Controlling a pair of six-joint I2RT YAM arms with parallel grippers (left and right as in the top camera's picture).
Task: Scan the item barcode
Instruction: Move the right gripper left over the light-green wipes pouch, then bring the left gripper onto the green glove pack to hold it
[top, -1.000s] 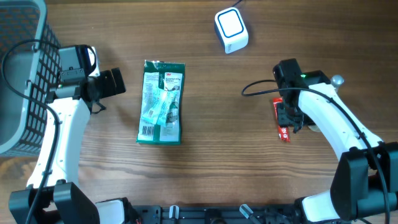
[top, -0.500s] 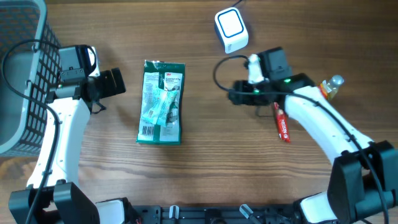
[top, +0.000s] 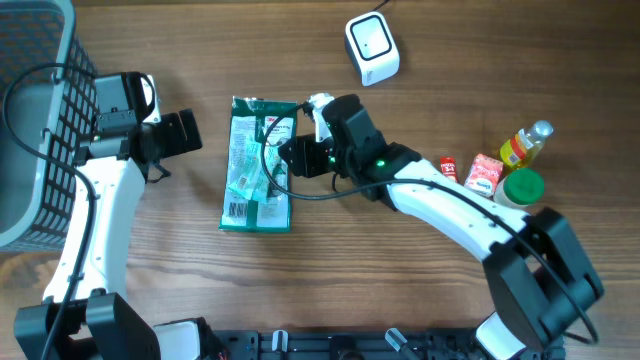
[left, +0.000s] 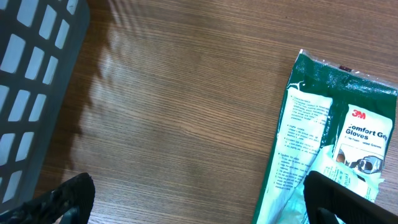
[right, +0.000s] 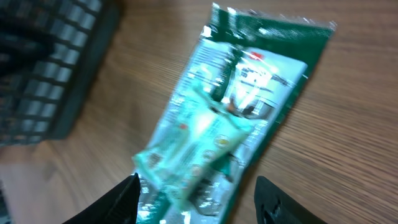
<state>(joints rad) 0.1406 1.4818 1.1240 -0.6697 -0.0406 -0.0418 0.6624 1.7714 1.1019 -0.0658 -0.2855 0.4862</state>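
Right pincer (top: 300, 157) is seen stretched across the middle of the worktop (top: 400, 280), poised at the right edge of the glove packet (top: 260, 165). From the right wrist, its two fingers (right: 127, 199) are shown spread apart with nothing gripped between them, and the packet is caught below in a blur. So that pincer is released, and the packet is not held.

The green packet is laid flat, left of the worktop's centre, its long side running from the far edge toward the near edge. A barcode (top: 237, 210) can be made out at its near-left corner, facing up.

Left pincer (top: 180, 132) is held just off the packet's left side, apart from it, with the jaws spread wide and nothing between them. In the left wrist view the packet's printed far end is seen to the right of the fingers (left: 68, 199).

A white scanner (top: 372, 48) is set near the far edge, well apart from the packet. A grey basket (top: 30, 120) is placed at the far-left corner. Near the right edge, a bottle (top: 525, 143), a green-lidded jar (top: 522, 187) and a red carton (top: 483, 172) are grouped close together.
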